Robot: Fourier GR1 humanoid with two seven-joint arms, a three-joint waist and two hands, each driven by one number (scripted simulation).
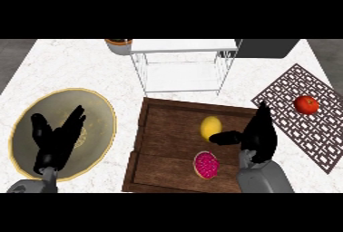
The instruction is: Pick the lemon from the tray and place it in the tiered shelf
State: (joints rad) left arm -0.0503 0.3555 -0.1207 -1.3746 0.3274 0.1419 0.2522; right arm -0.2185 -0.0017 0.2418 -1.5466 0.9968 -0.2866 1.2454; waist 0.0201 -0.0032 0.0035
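A yellow lemon (pixel 210 127) lies on the brown wooden tray (pixel 163 136) at the counter's middle. My right hand (pixel 258 136) is open just right of the lemon, fingers straight and pointing away, thumb reaching toward the lemon's lower side. Whether the thumb touches it I cannot tell. The white wire tiered shelf (pixel 183 63) stands behind the tray. My left hand (pixel 57 136) rests open at the left, over a plate.
A red-pink halved fruit (pixel 206 165) lies on the tray's near part. A grey plate with a gold rim (pixel 100 108) sits at the left. A red tomato (pixel 306 104) rests on a patterned mat (pixel 288 90) at right. A small pot (pixel 119 44) stands at the back.
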